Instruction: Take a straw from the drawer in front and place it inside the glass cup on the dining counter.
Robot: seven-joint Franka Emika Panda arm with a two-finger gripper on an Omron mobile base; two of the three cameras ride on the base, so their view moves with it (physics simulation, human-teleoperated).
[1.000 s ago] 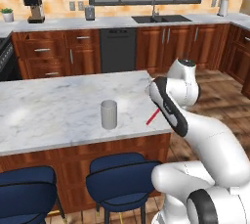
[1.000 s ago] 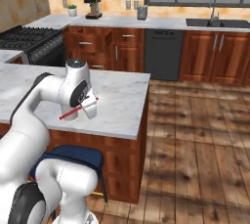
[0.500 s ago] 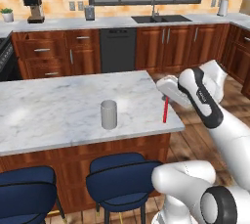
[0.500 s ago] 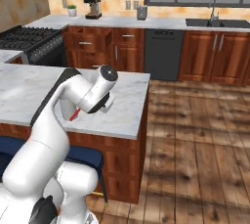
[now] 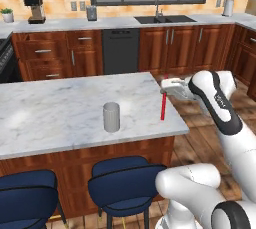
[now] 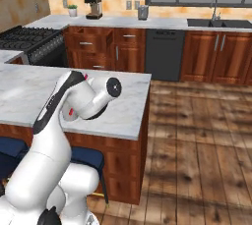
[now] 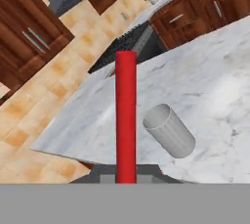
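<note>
On the veined marble dining counter stands the glass cup; fingers pinch the straw.

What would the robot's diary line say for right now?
gripper: shut on straw | straw: upright, over right end of dining counter | glass cup: standing, no straw inside, left of straw | step: carrying straw to cup

Marble, glass and a smooth red stick
The table shows glossy veined marble over reddish wood panelling; glass cup translucent grey, matt-looking; straw plain smooth red.
</note>
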